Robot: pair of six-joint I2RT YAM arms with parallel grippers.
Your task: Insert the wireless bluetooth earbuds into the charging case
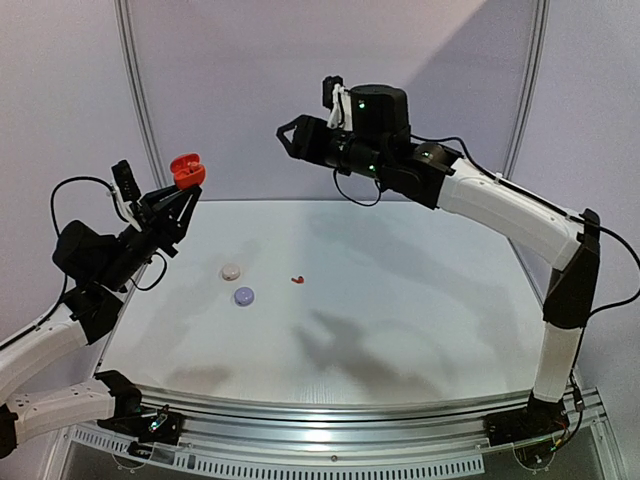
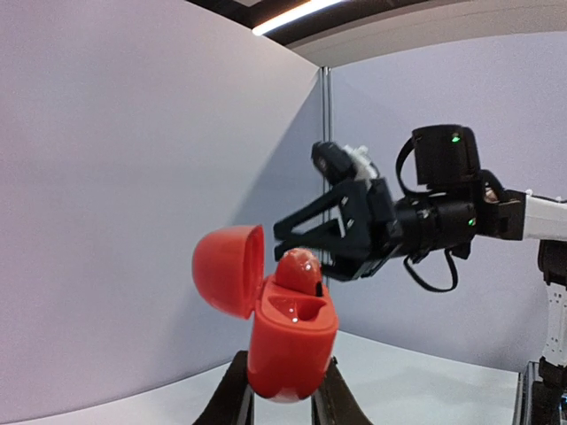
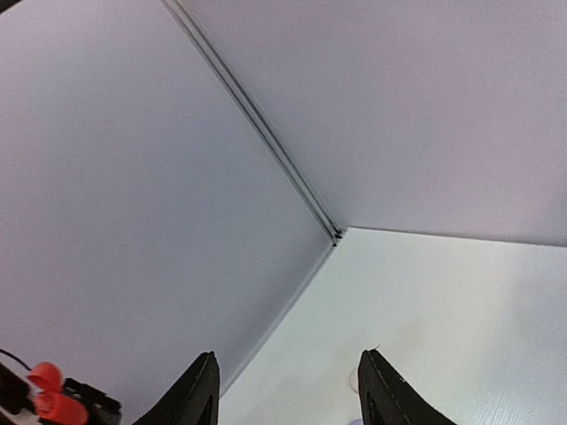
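A red charging case is held up in the air at the left with its lid swung open, and my left gripper is shut on its lower body. One red earbud sits in the case's far slot; the near slot is empty. The case also shows from above. Another red earbud lies on the table near the middle. My right gripper hangs high over the table's back, open and empty, its fingertips pointing toward the case. In the right wrist view the right gripper holds nothing.
A round white case and a round lilac case lie shut on the white table, left of the loose earbud. Pale walls with a metal corner post close off the back.
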